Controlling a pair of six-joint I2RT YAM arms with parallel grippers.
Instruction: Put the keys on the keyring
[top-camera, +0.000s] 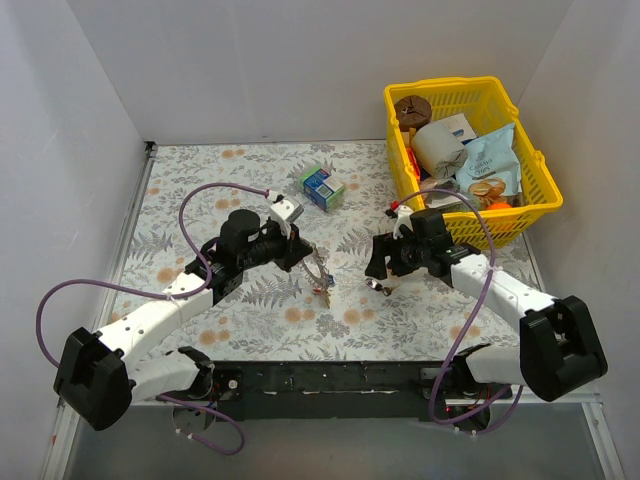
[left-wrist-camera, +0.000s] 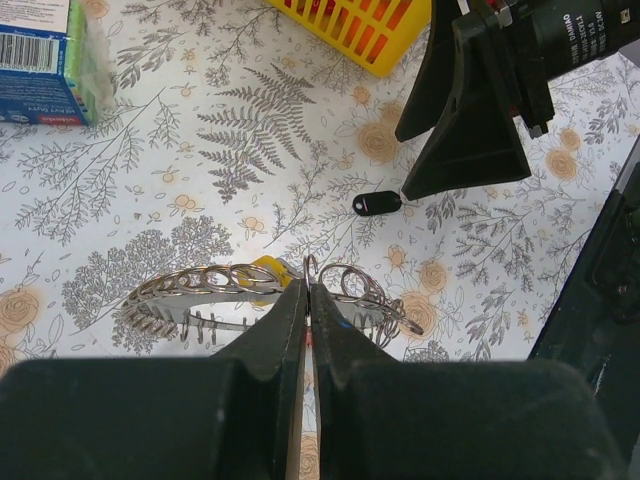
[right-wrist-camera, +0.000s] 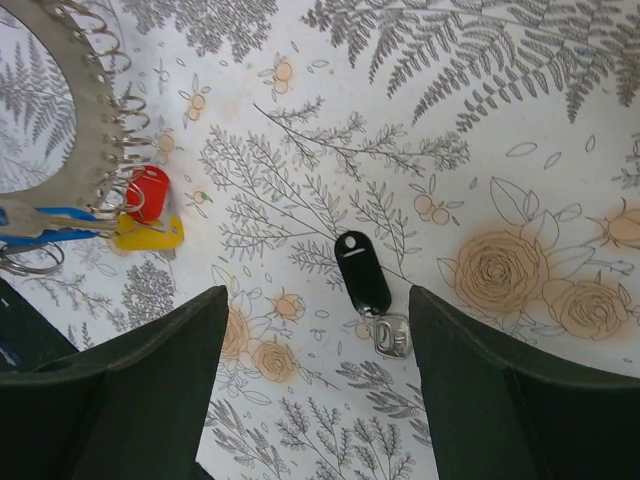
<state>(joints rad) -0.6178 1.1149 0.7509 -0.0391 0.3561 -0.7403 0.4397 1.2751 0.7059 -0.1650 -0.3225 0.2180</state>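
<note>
My left gripper (left-wrist-camera: 308, 290) is shut on the grey metal keyring (left-wrist-camera: 200, 285), whose band carries several small wire loops, and holds it above the table (top-camera: 320, 268). Red (right-wrist-camera: 148, 192), yellow (right-wrist-camera: 148, 233) and blue (right-wrist-camera: 45, 218) keys hang from the keyring (right-wrist-camera: 95, 130). A dark key (right-wrist-camera: 362, 272) with a silver end lies flat on the patterned table between the fingers of my open right gripper (right-wrist-camera: 315, 330); it also shows in the left wrist view (left-wrist-camera: 376, 203). My right gripper (top-camera: 378, 272) hovers low over it.
A blue-green carton (top-camera: 322, 186) lies at the back centre. A yellow basket (top-camera: 545, 195) holding a brown disc, a paper roll and snack bags stands at the back right, close behind my right arm.
</note>
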